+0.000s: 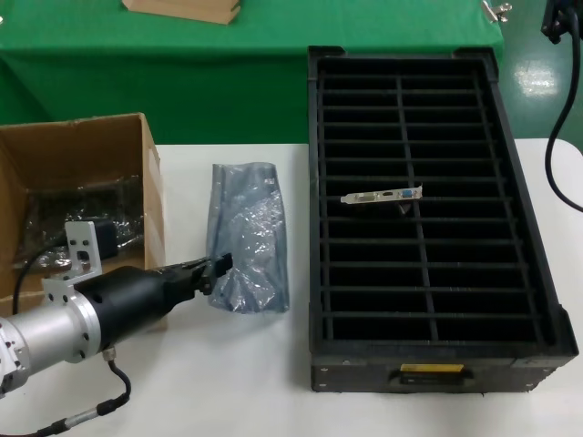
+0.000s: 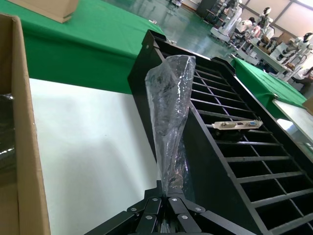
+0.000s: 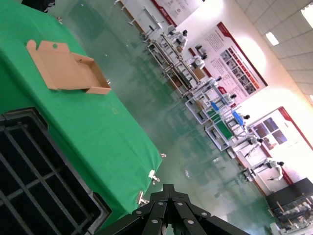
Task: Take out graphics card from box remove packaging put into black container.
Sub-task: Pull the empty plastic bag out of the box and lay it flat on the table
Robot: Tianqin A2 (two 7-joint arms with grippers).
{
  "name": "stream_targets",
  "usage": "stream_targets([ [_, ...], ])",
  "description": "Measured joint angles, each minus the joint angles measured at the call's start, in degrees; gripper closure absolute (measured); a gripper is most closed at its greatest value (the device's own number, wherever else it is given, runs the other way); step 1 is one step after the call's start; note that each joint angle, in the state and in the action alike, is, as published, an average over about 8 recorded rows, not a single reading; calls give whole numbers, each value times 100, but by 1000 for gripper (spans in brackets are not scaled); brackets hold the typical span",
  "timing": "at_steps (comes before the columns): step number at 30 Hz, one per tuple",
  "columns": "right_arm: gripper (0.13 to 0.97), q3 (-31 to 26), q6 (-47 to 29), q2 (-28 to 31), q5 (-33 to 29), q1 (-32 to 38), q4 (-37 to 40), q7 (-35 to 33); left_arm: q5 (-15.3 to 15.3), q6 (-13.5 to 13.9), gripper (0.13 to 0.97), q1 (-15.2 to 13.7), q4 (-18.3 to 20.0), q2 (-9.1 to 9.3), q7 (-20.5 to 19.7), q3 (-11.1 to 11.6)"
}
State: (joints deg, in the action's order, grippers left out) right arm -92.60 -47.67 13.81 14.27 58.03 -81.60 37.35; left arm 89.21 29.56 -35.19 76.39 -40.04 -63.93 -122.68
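The small dark graphics card point(image 1: 383, 197) with its long silver bracket lay across the slot dividers near the middle of the large black slotted crate point(image 1: 318, 182), while the crinkled translucent grey-blue plastic bag point(image 1: 246, 238) was held above the white table point(image 1: 228, 382) between the crate and the open brown cardboard box point(image 1: 150, 173). The left wrist view showed the left gripper point(image 2: 167, 198) closed on the bag's end; the right wrist view showed the right gripper point(image 3: 167, 188) with fingers together, empty, out beyond the crate's far corner. Green cloth point(image 1: 182, 73) covered a table behind, and a workshop floor stretched beyond.
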Motion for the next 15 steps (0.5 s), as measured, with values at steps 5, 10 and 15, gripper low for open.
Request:
stream_targets([
  [5, 961, 114, -18, -80, -54, -30, -72, -99, -267, 21, 954, 45, -68, 120, -40, 195],
  [10, 961, 210, -33, -157, -106, -52, -149, -180, -537, 56, 935, 54, -170, 248, -92, 369],
  [15, 961, 298, -79, -225, -147, -87, -253, -255, -753, 139, 904, 43, -288, 405, -83, 529],
])
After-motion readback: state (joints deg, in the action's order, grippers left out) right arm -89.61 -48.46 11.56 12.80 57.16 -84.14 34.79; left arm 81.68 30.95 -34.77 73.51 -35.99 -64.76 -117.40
